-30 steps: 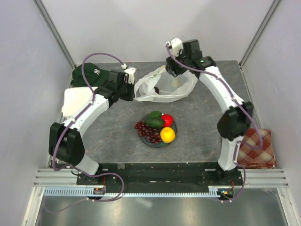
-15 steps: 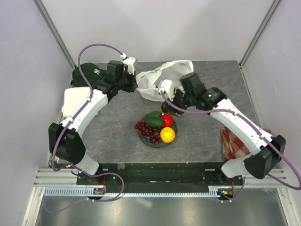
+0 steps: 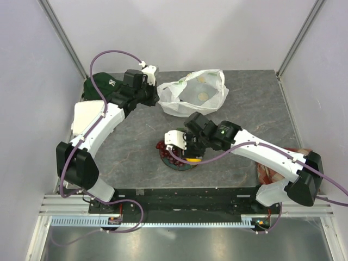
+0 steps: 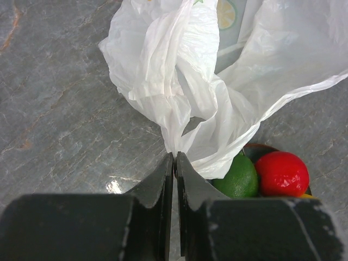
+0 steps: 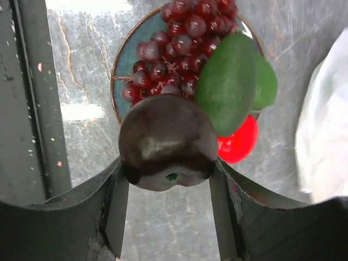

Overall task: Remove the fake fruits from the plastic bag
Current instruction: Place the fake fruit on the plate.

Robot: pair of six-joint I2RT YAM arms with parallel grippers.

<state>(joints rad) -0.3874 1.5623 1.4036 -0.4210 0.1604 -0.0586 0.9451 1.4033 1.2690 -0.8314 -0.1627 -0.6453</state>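
- left pincer (image 4: 174, 161): jaws pressed together on a thin fold of the plastic bag (image 4: 217, 92), at the bag's left edge; the fold is pulled taut toward the pincer.
- plastic bag lies crumpled at the far middle of the surface (image 3: 136, 141), mouth spread open toward the camera above; pale round prints are seen on its film, but no fruit shape is made out inside from above or from the left wrist view. deep folds are not fully seen into.
- right pincer (image 5: 169, 164): closed around the dark purple-brown fruit (image 5: 166, 136), one finger on each flank, stem dimple facing the wrist camera.
- this fruit is held over the near rim of the plate (image 5: 120, 65), just beside the grape bunch (image 5: 179, 38); it touches neither plate nor grapes.
- already on the plate: grape bunch, two green pieces, one (image 5: 228, 81) lying partly over the red apple (image 5: 239, 142); a patch of the yellow-orange fruit (image 3: 194, 159) shows beside the right pincer from above.
- dark green cap (image 3: 100, 84) lies at the far left, apart from the work.
- progress, as judged: five fruits are out and plated, the sixth is out of the bag but not yet released. what is left appears to be setting it down and letting go; after that the task is likely complete, provided nothing is hidden in the bag's folds.
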